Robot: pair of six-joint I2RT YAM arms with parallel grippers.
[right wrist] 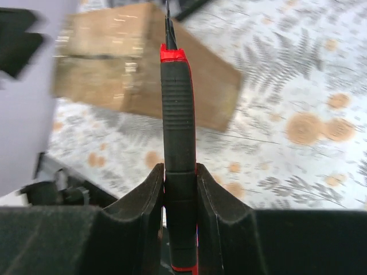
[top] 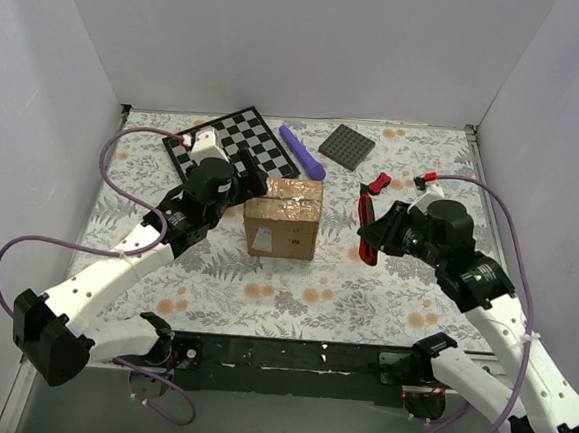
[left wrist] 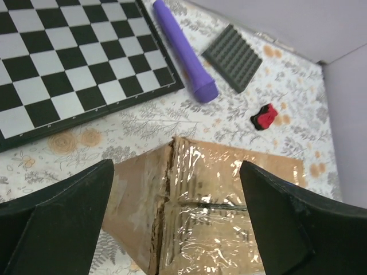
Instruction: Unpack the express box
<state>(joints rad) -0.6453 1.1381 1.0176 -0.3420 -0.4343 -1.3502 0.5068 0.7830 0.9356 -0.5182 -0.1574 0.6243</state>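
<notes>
The express box [top: 282, 216], a brown carton with glossy tape on its closed top flaps, stands mid-table with a printed label on its near side. My left gripper [top: 253, 186] is open, hovering at the box's upper left edge. In the left wrist view its jaws [left wrist: 175, 169] straddle the taped top [left wrist: 229, 195] without touching. My right gripper [top: 373, 233] is shut on a red-and-black utility knife [top: 366, 247], right of the box and apart from it. In the right wrist view the knife [right wrist: 178, 109] points toward the box [right wrist: 114, 63], with the fingers [right wrist: 221, 200] clamping its handle.
A checkerboard [top: 230, 142], a purple cylinder [top: 303, 151] and a flat dark grey square plate [top: 347, 146] lie behind the box. A small red-and-black piece [top: 377, 183] lies right of them. White walls enclose the table on three sides.
</notes>
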